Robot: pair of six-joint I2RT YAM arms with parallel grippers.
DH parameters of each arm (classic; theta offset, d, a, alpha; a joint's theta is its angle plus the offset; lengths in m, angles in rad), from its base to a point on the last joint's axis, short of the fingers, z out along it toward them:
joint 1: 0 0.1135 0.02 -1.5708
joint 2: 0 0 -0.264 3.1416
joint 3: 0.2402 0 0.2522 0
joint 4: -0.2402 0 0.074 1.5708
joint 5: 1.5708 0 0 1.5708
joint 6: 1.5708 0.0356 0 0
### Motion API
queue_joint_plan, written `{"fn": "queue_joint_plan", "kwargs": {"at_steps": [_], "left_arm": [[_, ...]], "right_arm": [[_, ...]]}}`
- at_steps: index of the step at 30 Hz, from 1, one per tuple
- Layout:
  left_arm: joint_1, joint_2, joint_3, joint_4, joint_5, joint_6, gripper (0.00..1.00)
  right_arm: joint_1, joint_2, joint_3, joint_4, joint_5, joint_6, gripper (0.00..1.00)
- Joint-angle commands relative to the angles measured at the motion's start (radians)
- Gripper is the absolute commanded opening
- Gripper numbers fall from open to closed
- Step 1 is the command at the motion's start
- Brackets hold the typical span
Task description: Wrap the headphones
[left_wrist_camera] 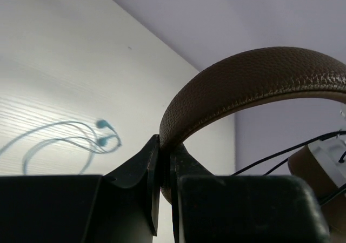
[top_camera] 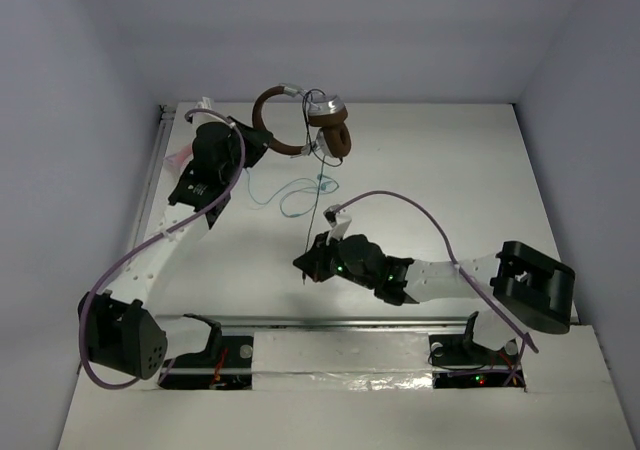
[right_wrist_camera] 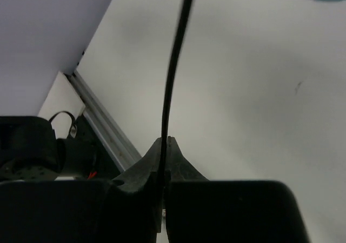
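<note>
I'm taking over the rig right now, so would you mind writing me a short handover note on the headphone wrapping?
Left gripper: shut on the headphones, clamping the brown headband and holding them up off the table.
Right gripper: shut on the cable, which runs straight from the ear cup down to it.
Done: both grips set, cable taut.
Left to do: wind the rest of the cable around the headphones; some already loops around them by the ear cups.
Teal earbuds lie on the table near the cable; leave them.
</note>
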Motion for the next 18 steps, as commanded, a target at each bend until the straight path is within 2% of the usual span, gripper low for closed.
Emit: {"fn": "queue_joint_plan", "kwargs": {"at_steps": [1,7,14,18], "left_arm": [[-0.019,-0.04,-0.015,0.122,-0.216,0.03,0.0],[-0.134,-0.044,-0.125,0.13,-0.394,0.12,0.0],[-0.239,-0.111,-0.355,0.19,-0.453,0.126,0.0],[-0.321,-0.175,-0.457,0.208,-0.458,0.123,0.0]], "right_arm": [[0.065,-0.024,0.076,-0.204,0.061,0.03,0.0],[0.16,-0.054,0.246,-0.479,0.061,-0.001,0.0],[0.16,-0.189,0.338,-0.586,-0.025,-0.065,0.0],[0.16,-0.202,0.392,-0.648,0.05,-0.108,0.0]]}}
